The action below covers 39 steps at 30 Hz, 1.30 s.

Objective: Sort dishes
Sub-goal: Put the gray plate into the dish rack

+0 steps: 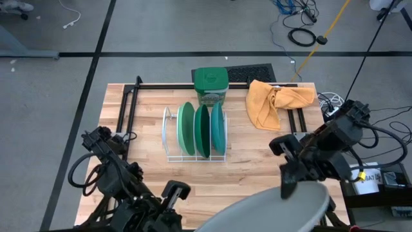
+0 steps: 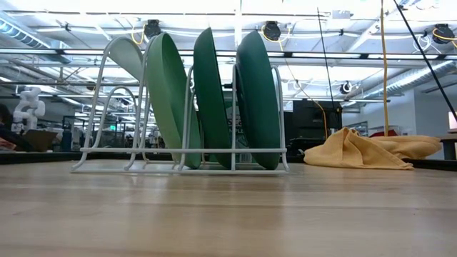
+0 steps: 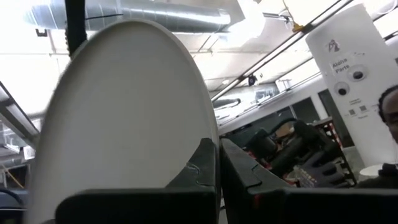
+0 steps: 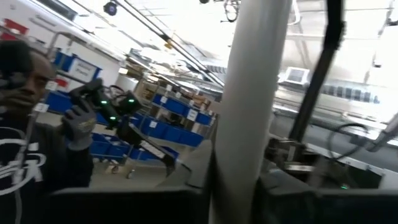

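A light grey plate [image 1: 277, 209] is held in the air over the table's near edge, right of the middle. My right gripper [image 1: 286, 183] is shut on its far rim. My left gripper [image 3: 217, 149] is shut on the plate's rim too, but in the high view it is hidden at the picture's bottom edge. A light green plate [image 1: 187, 129], a green plate [image 1: 201, 131] and a teal plate [image 1: 217, 129] stand on edge in the slots of a white wire rack [image 1: 168, 138] at mid-table. The low view does not show the grey plate. My left gripper pinches the grey plate's rim [image 3: 208, 134] between its two fingers, with the plate's pale face [image 3: 124, 112] rising beyond the fingers. The plate is clear of the table. My right gripper has the plate's rim [image 4: 239, 155] between its two fingers and sees the plate edge-on. In the high view the fingers [image 1: 285, 174] come at the far rim from the table's right side. The plate is lifted clear.
A green square tub [image 1: 210, 84] stands behind the rack. An orange cloth [image 1: 277, 103] lies at the far right. A black frame [image 1: 129, 109] runs along the far and left sides. A person [image 4: 25, 124] stands near the table.
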### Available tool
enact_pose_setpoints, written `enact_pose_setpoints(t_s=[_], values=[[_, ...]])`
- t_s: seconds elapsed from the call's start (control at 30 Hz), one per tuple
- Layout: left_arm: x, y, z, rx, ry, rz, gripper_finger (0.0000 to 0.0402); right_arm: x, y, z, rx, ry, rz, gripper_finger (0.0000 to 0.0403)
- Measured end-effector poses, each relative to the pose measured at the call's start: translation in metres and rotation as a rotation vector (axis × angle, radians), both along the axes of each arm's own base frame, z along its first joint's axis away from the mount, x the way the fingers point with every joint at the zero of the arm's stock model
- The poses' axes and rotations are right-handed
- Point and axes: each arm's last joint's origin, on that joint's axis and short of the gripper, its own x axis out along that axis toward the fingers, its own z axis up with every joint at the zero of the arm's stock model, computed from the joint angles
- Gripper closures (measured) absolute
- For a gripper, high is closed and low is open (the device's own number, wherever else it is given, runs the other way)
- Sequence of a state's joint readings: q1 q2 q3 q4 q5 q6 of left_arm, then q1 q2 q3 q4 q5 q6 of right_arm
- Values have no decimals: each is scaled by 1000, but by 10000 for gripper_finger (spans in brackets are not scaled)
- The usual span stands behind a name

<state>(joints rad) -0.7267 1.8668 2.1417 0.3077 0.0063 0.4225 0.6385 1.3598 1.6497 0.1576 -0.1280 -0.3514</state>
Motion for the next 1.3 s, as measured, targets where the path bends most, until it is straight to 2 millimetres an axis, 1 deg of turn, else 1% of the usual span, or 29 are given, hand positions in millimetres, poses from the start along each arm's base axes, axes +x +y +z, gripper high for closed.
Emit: enact_pose_setpoints(t_s=[0.1,0.23,0.3,0.4,0.57,0.67,0.8,0.93,1.0,1.07,1.17,1.3], values=[[1,2,0,4,4,6,401,0,1,-1,-13,3,20,388],[1,2,0,9,12,16,401,-2,4,-2,-32,-7,11,393],[1,2,0,10,9,19,394,-3,6,-2,-47,-16,3,395],[0,3,2,-7,-2,31,368,-3,10,-3,-67,-32,-14,396],[1,1,1,-27,1,53,309,-4,15,-5,-77,-22,-26,397],[-4,1,3,-41,6,61,285,-5,20,-7,-85,-18,-18,397],[-19,4,15,-58,-32,37,278,-6,32,-12,-112,-15,-50,397],[-42,3,28,-61,-106,20,277,-8,42,-16,-140,-19,-101,397],[-53,2,34,-70,-136,59,276,-9,47,-17,-150,-18,-117,397],[-66,1,39,-58,-158,137,276,-9,52,-20,-161,-12,-154,397],[-83,0,44,-25,-148,308,276,-8,58,-24,-174,13,-266,397],[-100,-2,45,4,-10,583,276,0,65,-31,-188,56,-471,397]])
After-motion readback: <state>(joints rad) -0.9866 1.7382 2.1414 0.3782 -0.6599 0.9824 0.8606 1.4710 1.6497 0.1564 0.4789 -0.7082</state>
